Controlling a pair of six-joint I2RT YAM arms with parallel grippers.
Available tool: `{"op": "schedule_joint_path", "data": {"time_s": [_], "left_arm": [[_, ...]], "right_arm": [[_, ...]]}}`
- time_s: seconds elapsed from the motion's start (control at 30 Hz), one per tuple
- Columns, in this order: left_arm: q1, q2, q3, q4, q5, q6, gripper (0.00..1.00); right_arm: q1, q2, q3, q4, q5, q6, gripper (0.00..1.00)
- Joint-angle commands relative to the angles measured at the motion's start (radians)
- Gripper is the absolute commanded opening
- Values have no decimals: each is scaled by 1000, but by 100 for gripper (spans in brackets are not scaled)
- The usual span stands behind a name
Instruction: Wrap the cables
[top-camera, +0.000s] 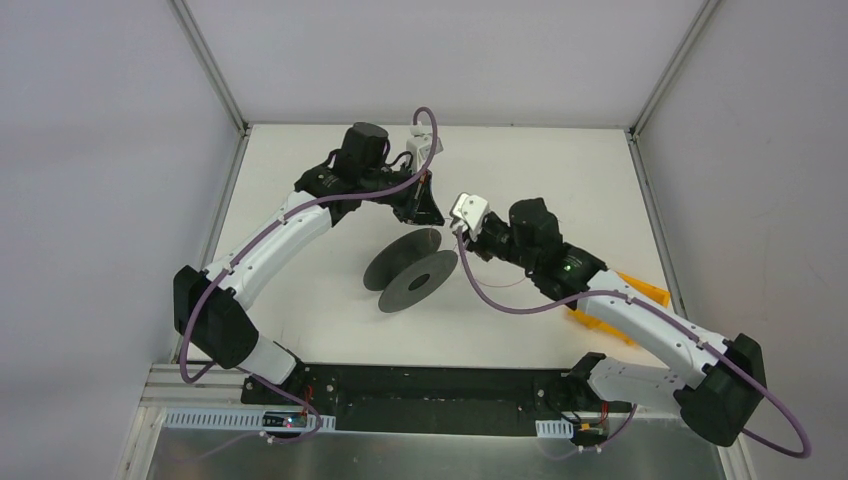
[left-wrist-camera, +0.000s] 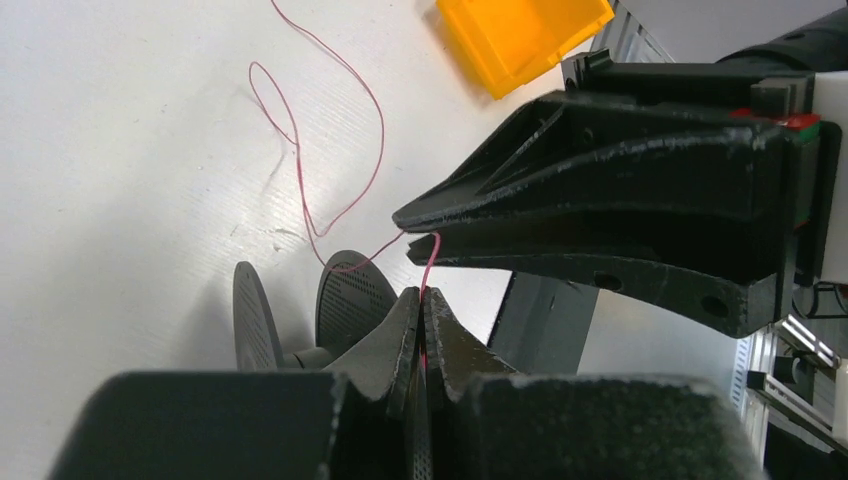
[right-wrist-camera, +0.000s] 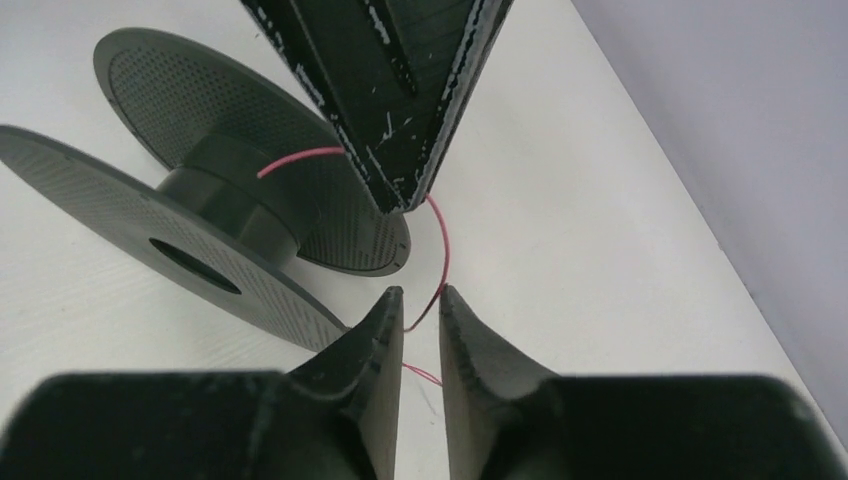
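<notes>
The cable (left-wrist-camera: 432, 258) is a thin red strand; loose loops of it lie on the white table. My left gripper (left-wrist-camera: 422, 293) is shut on it, just above the dark grey spool (top-camera: 418, 280). From the spool's hub (right-wrist-camera: 215, 185) the strand rises to the left gripper (right-wrist-camera: 405, 203), then curves down as the cable (right-wrist-camera: 446, 255) into my right gripper (right-wrist-camera: 418, 292). The right jaws stand a little apart, and the strand crosses the gap between them. The two grippers' tips nearly meet, the left gripper (top-camera: 428, 210) close beside the right gripper (top-camera: 462, 238).
An orange bin (top-camera: 622, 300) sits by the table's right edge, under the right arm. White walls close off the left, right and far sides. The spool lies tilted on its flanges at mid-table.
</notes>
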Motion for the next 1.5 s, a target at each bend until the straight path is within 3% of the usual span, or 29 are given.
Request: {"op": "schedule_joint_path", "data": {"time_s": [0.0, 0.1, 0.23, 0.43, 0.73, 1.17, 1.23, 1.43, 1.47], "left_arm": [[-10, -51, 7, 30, 0, 70, 0], [-10, -67, -5, 46, 6, 88, 0], [-11, -84, -25, 86, 26, 91, 0], [-10, -114, -61, 162, 31, 71, 0], [-9, -157, -119, 254, 14, 43, 0], [-9, -165, -141, 299, 22, 19, 0], [-9, -164, -141, 298, 25, 15, 0], [-7, -182, -174, 298, -7, 9, 0], [-5, -189, -184, 298, -17, 4, 0]], "right_arm": [[-77, -60, 58, -61, -185, 76, 28], [-170, -84, 61, -66, -366, 144, 37], [-266, -61, 56, -18, -556, 251, 41], [-306, 1, 30, 127, -711, 371, 45], [-319, 55, -22, 270, -682, 438, 44], [-338, 87, -67, 300, -670, 441, 46], [-343, 96, -64, 301, -688, 442, 40], [-345, 106, -83, 341, -683, 444, 1], [-345, 107, -81, 344, -678, 440, 0]]}}
